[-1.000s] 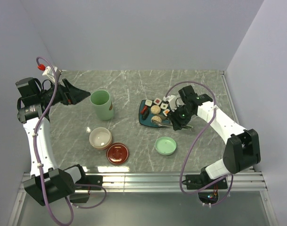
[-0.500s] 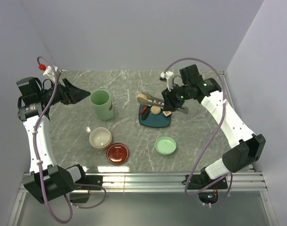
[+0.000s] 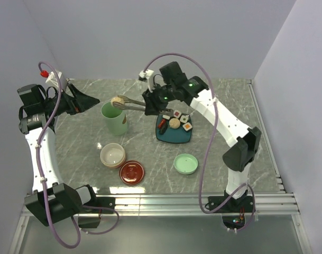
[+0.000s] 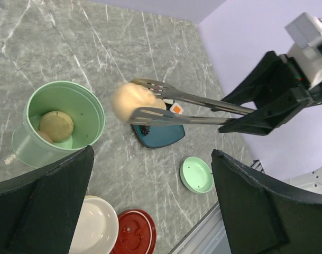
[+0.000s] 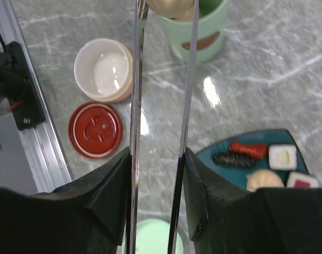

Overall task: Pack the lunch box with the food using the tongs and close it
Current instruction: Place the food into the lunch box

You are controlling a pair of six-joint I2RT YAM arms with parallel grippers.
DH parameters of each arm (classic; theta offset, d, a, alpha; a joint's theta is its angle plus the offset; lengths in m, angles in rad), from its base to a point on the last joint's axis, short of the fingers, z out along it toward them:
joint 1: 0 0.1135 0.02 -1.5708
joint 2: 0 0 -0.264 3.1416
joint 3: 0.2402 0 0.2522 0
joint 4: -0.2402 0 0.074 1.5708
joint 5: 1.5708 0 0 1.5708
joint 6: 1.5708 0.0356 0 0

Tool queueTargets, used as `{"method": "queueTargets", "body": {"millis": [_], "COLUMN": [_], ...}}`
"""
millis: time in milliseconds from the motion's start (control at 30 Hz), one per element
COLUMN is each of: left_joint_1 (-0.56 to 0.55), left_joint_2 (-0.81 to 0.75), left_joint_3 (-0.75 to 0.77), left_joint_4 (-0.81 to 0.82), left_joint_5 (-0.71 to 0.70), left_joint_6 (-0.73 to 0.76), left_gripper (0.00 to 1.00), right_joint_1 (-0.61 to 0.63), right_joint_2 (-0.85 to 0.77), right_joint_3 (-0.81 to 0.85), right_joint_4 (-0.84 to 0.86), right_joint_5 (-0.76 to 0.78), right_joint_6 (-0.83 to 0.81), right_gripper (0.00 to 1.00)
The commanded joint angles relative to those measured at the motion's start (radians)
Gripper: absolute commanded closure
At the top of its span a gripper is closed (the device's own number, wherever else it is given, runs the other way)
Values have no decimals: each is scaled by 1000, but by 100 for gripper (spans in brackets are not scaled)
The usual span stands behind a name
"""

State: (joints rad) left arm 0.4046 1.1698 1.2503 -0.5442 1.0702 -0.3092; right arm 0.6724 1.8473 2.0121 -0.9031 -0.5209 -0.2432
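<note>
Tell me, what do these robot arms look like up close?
The left arm and right arm are white links with chunky black joints, each trailed by a looping mauve cable. The left gripper and right gripper have two broad black wedge-shaped fingers. A small green light glows on the right arm.

A dark teal square plate point(image 3: 174, 137) sitting right of centre on a grey marble-look table point(image 3: 81, 138). Plain pale lavender walls point(image 3: 150, 37) on three sides, and an aluminium rail point(image 3: 166, 199) runs along the near edge.
</note>
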Motion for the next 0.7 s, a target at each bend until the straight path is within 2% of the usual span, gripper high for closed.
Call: {"method": "queueTargets", "body": {"millis": [0,300,567,667], "left_joint_1": [3,5,7,5], "left_joint_2": [-2,-9,-35,-35], "left_joint_3": [41,52,51,57], "left_joint_4": [-20,-43,-33,-26], "left_joint_5": [4,-20,-1,8], "left_joint_6": [39,71,84,82], "left_gripper": [1,1,1,1], "right_joint_1": [27,78,82,81], "right_joint_2": [52,156,144,107], "right_joint_3": [114,113,134,139], "right_joint_4": [73,121,116,101], "right_joint_5": [7,58,79,91], "right_joint_6": [44,30,38,41], "right_gripper": [53,46,31,30]}}
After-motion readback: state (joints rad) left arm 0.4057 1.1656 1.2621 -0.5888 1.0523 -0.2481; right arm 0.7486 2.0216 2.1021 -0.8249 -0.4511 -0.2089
